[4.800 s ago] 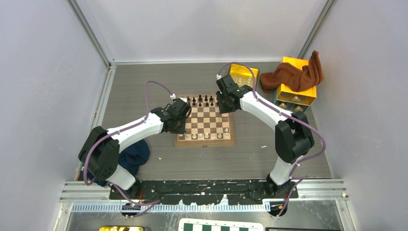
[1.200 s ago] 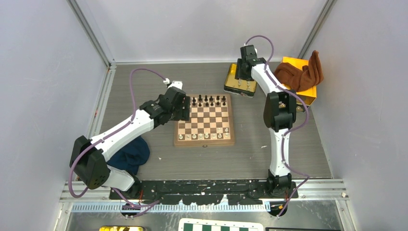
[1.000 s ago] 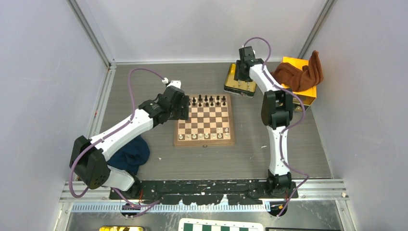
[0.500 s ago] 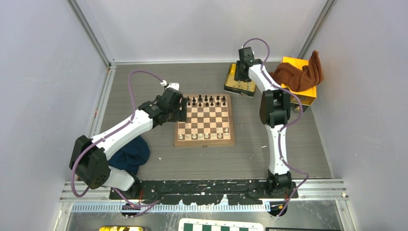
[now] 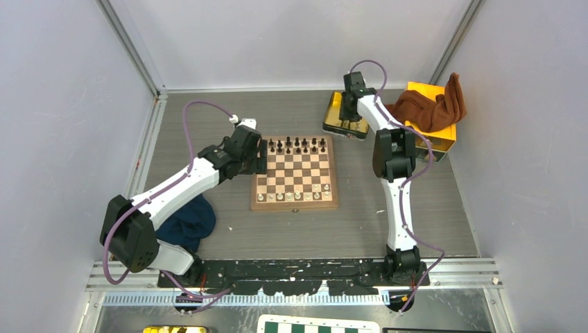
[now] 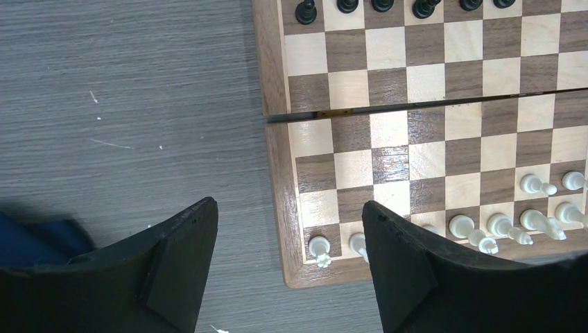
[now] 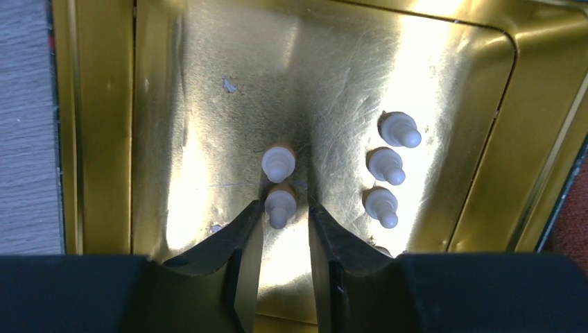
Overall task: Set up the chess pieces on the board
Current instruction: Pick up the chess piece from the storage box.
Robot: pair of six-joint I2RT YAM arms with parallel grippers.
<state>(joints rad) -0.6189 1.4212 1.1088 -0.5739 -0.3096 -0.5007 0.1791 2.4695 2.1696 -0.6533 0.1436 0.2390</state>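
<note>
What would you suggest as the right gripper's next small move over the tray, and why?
Probably the right gripper should close on the cream pawn, then lift: its fingers flank that pawn in the yellow tray, with small gaps showing.

The wooden chessboard [image 5: 296, 173] lies flat and open, with light and dark squares, a brown border and a seam across its middle. Dark pieces [image 5: 297, 145] stand along its far edge and cream pieces [image 6: 478, 232] along the near rows. Five more cream pawns [image 7: 279, 203] sit in the gold tray [image 7: 104, 139], two paired and three lined up beside them.
</note>
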